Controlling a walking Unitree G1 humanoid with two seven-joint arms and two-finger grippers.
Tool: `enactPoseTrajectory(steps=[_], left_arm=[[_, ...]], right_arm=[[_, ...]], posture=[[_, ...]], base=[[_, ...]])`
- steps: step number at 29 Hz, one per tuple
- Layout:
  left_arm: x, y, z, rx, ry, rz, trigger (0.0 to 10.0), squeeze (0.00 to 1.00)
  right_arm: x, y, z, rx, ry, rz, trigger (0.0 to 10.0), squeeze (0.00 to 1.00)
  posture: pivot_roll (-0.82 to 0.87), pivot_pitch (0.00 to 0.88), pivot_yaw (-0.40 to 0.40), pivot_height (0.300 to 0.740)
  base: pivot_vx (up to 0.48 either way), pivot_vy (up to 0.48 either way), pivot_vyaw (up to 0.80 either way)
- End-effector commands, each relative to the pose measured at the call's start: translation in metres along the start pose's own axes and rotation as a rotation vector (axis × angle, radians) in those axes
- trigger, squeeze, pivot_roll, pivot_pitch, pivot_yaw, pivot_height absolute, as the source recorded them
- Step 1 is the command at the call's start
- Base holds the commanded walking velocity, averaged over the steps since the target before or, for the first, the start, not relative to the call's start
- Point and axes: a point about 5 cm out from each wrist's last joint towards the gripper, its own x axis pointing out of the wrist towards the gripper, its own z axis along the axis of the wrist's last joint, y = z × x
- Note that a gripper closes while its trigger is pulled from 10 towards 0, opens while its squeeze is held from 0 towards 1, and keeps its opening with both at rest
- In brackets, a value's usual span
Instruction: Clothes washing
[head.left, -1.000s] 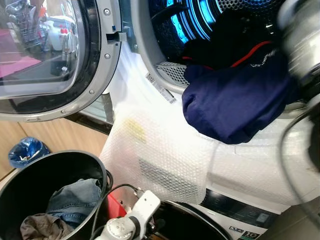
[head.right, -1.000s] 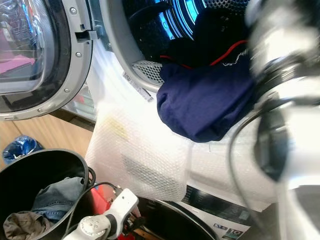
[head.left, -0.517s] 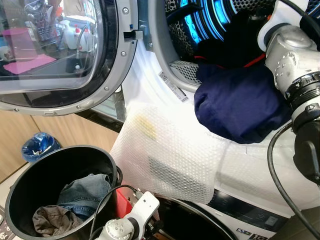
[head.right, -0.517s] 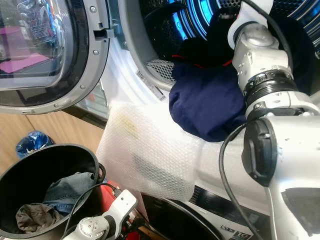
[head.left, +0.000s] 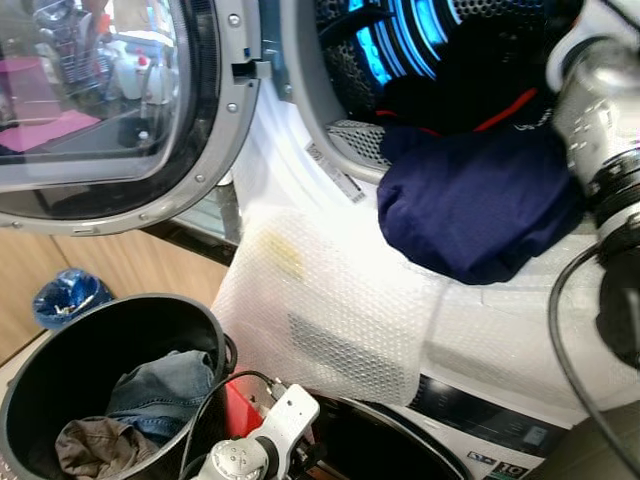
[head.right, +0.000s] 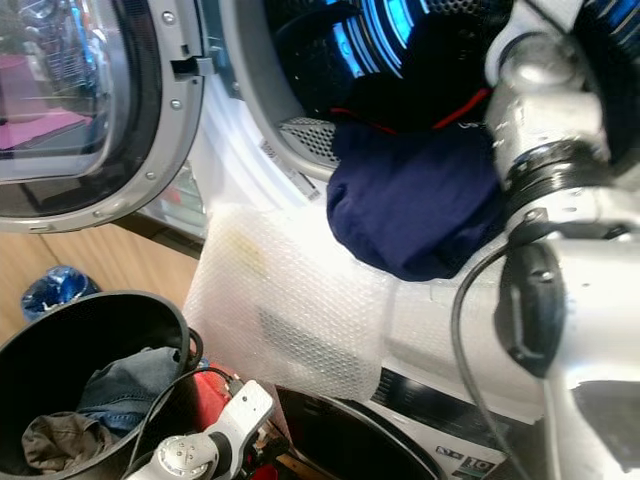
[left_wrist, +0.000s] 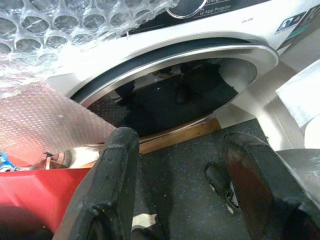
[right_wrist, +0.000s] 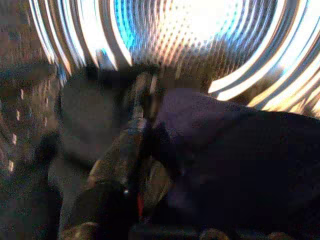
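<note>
Right wrist view: right gripper (right_wrist: 142, 130), fingers pressed together on dark cloth deep in the lit steel drum (right_wrist: 210, 35). Navy blue garment (head.left: 470, 205) bulges over the drum lip behind it. Risk: withdrawal drags garment out. Left gripper (left_wrist: 180, 165) idle, open.

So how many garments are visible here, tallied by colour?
Navy garment, hanging out of the drum: 1
Black garment with red trim, inside the drum: 1
Blue denim, in the black bin: 1
Brown-grey garment, in the bin: 1
Total: 4
</note>
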Motion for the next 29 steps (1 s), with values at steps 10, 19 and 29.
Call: enactPoseTrajectory(steps=[10,19,29], left_arm=[[-0.006,0.001,-0.008,-0.012,0.030,0.011,10.0,0.00],[-0.007,0.000,-0.010,-0.003,0.037,-0.002,10.0,0.00],[-0.008,-0.001,-0.009,0.004,0.041,-0.013,10.0,0.00]], right_arm=[[-0.051,-0.001,0.011,0.161,-0.160,0.083,10.0,0.00],[-0.067,-0.032,0.039,0.142,-0.273,0.150,10.0,0.00],[-0.103,-0.041,0.027,-0.108,-0.150,0.418,10.0,0.00]], posture=[[-0.11,0.101,-0.017,0.740],[-0.13,0.102,-0.007,0.740],[-0.13,0.104,-0.001,0.740]], base=[[0.000,0.000,0.00],[0.000,0.000,0.00],[0.000,0.000,0.00]])
